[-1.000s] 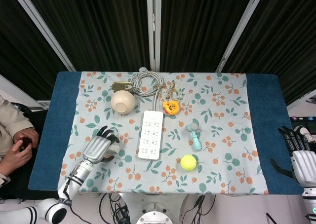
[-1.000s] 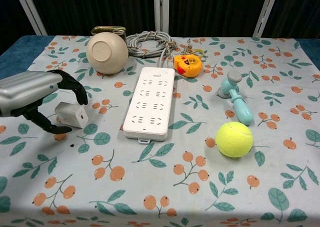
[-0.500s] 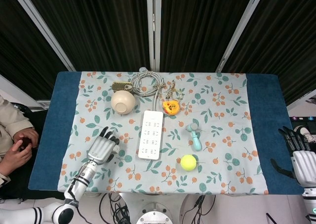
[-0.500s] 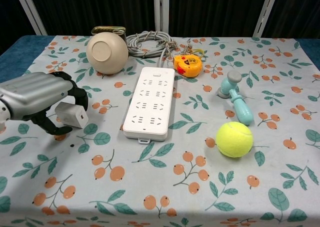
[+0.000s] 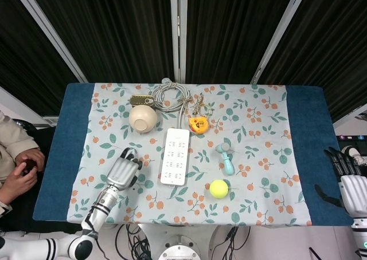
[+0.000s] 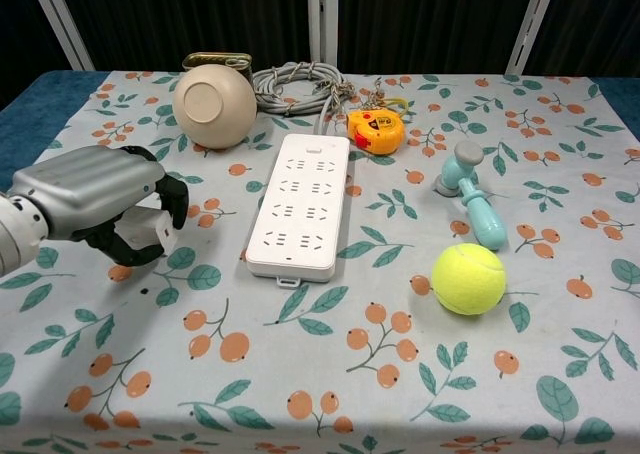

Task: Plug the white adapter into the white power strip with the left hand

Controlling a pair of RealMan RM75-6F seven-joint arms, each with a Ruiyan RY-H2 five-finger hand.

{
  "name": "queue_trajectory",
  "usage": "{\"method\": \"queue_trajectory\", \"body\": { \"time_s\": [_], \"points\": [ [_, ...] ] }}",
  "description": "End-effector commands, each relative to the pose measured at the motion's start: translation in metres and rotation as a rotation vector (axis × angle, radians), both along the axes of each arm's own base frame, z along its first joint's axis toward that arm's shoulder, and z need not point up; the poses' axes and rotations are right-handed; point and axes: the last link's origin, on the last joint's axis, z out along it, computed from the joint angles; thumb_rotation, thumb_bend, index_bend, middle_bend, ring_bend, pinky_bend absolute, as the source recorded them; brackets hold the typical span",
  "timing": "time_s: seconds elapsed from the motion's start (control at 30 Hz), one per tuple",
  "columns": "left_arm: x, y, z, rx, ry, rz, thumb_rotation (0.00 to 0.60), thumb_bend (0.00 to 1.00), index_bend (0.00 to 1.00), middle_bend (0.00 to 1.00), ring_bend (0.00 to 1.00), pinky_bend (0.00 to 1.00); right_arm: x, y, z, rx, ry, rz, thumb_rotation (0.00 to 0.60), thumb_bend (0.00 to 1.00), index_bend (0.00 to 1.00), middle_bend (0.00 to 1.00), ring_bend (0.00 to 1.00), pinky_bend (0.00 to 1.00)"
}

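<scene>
My left hand [image 6: 95,199] is curled down over the white adapter [image 6: 140,231], its dark fingers [image 6: 172,196] wrapped around the block, which I can't tell is lifted or resting on the floral cloth [image 6: 330,374] just left of the white power strip [image 6: 298,205]. Beyond the strip I see a beige bowl [image 6: 213,106] tipped on its side, a coiled grey cable [image 6: 297,83], a yellow tape measure [image 6: 375,129], a teal toy hammer [image 6: 470,205] and a tennis ball [image 6: 468,278]. My right hand [image 5: 350,185] lies at the far right edge of the desk [image 5: 307,134], fingers spread and holding nothing.
</scene>
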Motion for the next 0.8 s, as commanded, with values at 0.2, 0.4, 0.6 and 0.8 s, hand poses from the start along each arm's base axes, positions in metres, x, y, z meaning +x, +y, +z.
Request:
{"method": "queue_trajectory", "body": {
  "time_s": [0.2, 0.4, 0.6, 0.8],
  "points": [
    [-0.004, 0.015, 0.016, 0.026, -0.238, 0.06, 0.6, 0.43, 0.54, 0.55, 0.33, 0.17, -0.001, 0.001, 0.001, -0.005, -0.001, -0.003, 0.6, 0.21, 0.0, 0.0, 0.0, 0.0],
    [-0.003, 0.025, 0.026, 0.014, -0.555, 0.097, 0.6, 0.43, 0.54, 0.55, 0.33, 0.21, -0.002, 0.002, 0.002, -0.008, -0.002, -0.004, 0.6, 0.21, 0.0, 0.0, 0.0, 0.0],
    [-0.006, 0.031, 0.013, 0.007, -0.723, 0.087, 0.6, 0.43, 0.52, 0.53, 0.33, 0.2, -0.003, 0.002, 0.003, -0.011, -0.003, -0.008, 0.6, 0.2, 0.0, 0.0, 0.0, 0.0],
    [-0.012, 0.034, -0.009, 0.011, -0.732, 0.017, 0.6, 0.41, 0.5, 0.49, 0.31, 0.19, -0.003, 0.001, 0.003, -0.012, -0.002, -0.012, 0.6, 0.21, 0.0, 0.0, 0.0, 0.0]
  ]
}}
